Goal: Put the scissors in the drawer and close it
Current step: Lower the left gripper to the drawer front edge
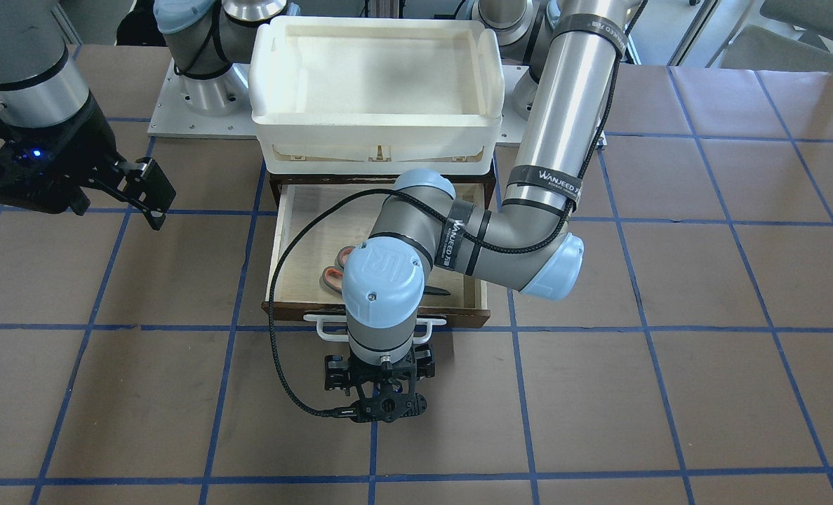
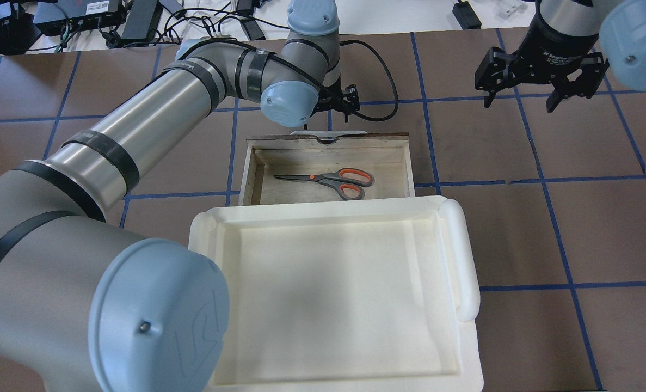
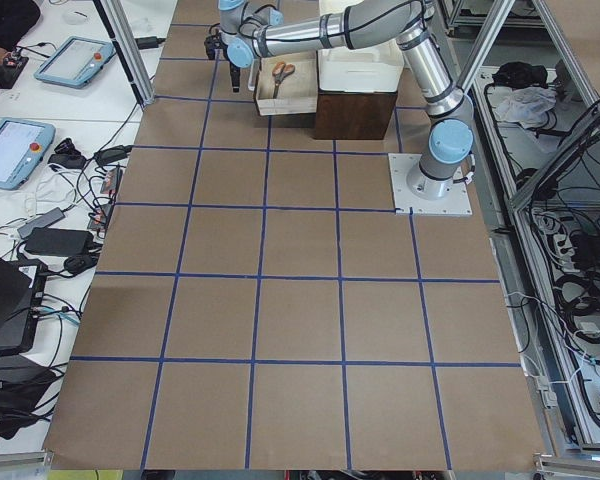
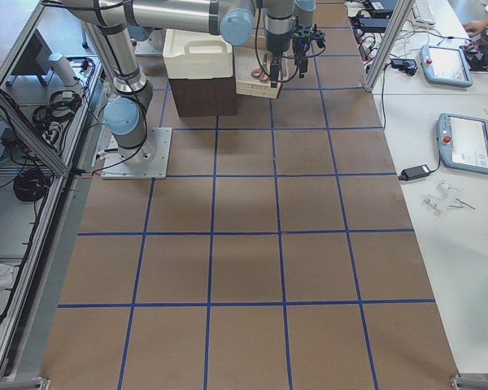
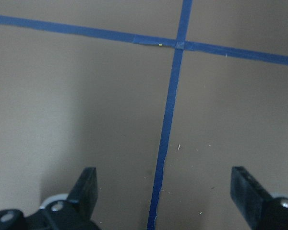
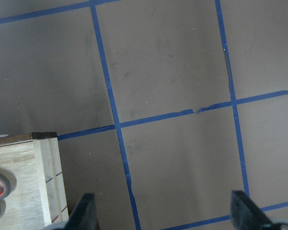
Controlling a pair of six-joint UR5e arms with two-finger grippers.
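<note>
The scissors (image 2: 328, 181) with orange-lined handles lie flat inside the open wooden drawer (image 2: 301, 158), blades pointing to the robot's left. In the front-facing view the scissors (image 1: 330, 275) are partly hidden under my left wrist. My left gripper (image 1: 381, 393) hangs over the table just outside the drawer's white handle (image 1: 325, 326). In its wrist view the left gripper (image 5: 165, 177) is open and empty above blue tape. My right gripper (image 2: 520, 103) is open and empty, raised off to the drawer's right. In its wrist view the right gripper (image 6: 163, 206) sees the drawer's corner (image 6: 29, 158).
A white plastic tray (image 2: 464, 250) sits on the dark cabinet above the drawer and covers the drawer's back part. Brown table mats with blue tape lines (image 1: 514, 393) lie all around the drawer front. Both arm bases stand behind the tray.
</note>
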